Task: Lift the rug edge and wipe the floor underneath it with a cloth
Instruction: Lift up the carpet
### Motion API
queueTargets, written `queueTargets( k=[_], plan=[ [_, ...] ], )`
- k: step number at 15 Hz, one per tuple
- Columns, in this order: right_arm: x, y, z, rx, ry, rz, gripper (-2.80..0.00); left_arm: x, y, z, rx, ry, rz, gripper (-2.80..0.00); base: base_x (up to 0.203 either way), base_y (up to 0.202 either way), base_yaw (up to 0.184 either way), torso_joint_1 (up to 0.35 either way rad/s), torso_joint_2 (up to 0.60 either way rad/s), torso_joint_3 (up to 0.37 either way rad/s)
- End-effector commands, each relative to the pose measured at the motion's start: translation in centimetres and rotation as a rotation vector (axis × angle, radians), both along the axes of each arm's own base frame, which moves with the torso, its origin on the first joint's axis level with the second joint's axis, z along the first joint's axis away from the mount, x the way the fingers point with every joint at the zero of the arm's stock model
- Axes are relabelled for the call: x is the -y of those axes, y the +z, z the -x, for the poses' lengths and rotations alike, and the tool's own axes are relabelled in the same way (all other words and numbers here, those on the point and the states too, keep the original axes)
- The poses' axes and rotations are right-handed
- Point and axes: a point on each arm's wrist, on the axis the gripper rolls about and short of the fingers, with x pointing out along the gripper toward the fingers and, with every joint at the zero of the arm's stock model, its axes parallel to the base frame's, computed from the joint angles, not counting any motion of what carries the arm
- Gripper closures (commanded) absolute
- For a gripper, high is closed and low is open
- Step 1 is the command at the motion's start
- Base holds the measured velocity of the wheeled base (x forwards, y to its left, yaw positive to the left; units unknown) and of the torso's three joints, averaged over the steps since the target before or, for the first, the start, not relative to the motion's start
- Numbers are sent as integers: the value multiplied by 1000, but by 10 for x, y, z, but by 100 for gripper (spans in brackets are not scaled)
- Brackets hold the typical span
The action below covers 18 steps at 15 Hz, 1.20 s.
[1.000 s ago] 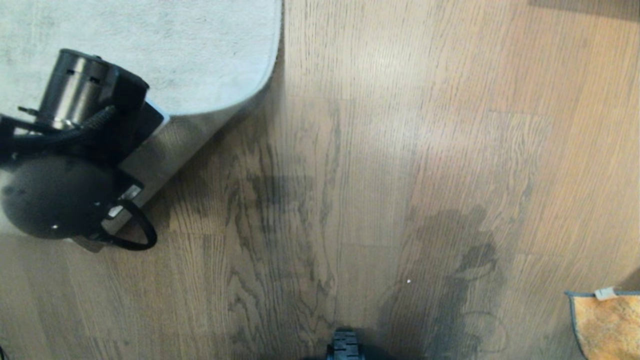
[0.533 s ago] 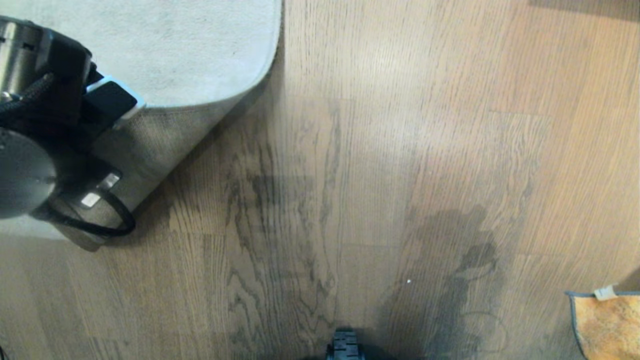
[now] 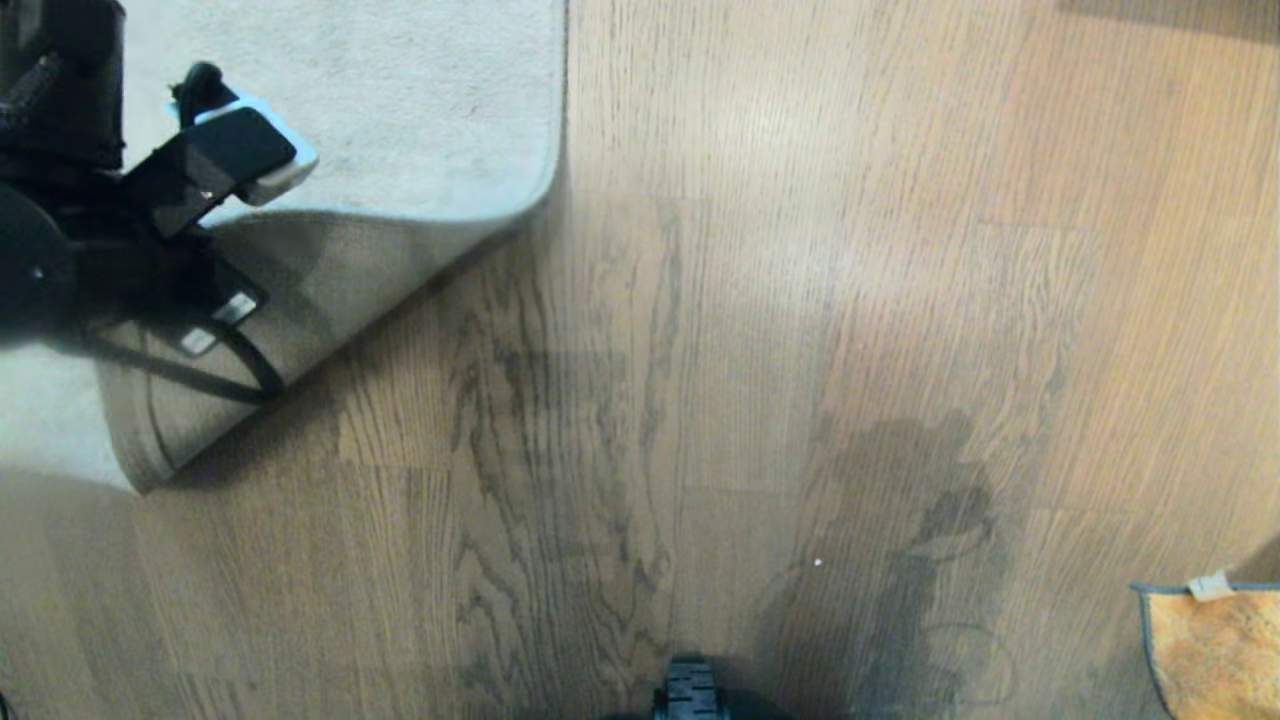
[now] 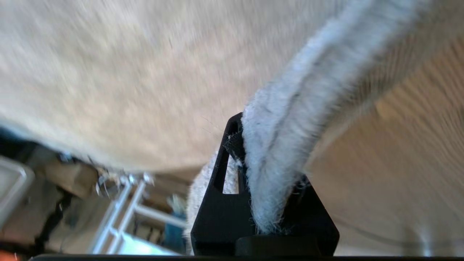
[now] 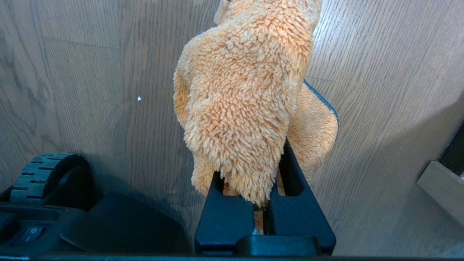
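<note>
Left pincer [image 4: 266, 203], clamped on the rug edge [image 4: 286, 145], has peeled it farther back, baring more beige backing [image 3: 300, 300]

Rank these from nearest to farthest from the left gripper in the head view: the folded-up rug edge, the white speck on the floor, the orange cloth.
1. The rug edge, clamped in the left gripper at upper left.
2. The white speck, on the floor at lower centre.
3. The cloth, in the lower right corner.
</note>
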Motion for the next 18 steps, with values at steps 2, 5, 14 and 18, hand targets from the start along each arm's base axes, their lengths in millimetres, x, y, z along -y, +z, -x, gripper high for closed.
queueTargets(
  k=[2,5,14,18],
  plan=[
    [0,0,0,-1,1,1,0,3,9,-15,70,-44,-67,0,0,0,0,0,0,0],
    [0,0,0,-1,1,1,0,1,19,-14,97,-49,-77,0,0,0,0,0,0,0],
    [0,0,0,-1,1,1,0,-19,45,0,192,4,-56,0,0,0,0,0,0,0],
    [0,0,0,-1,1,1,0,-26,44,6,193,27,-61,0,0,0,0,0,0,0]
  ],
)
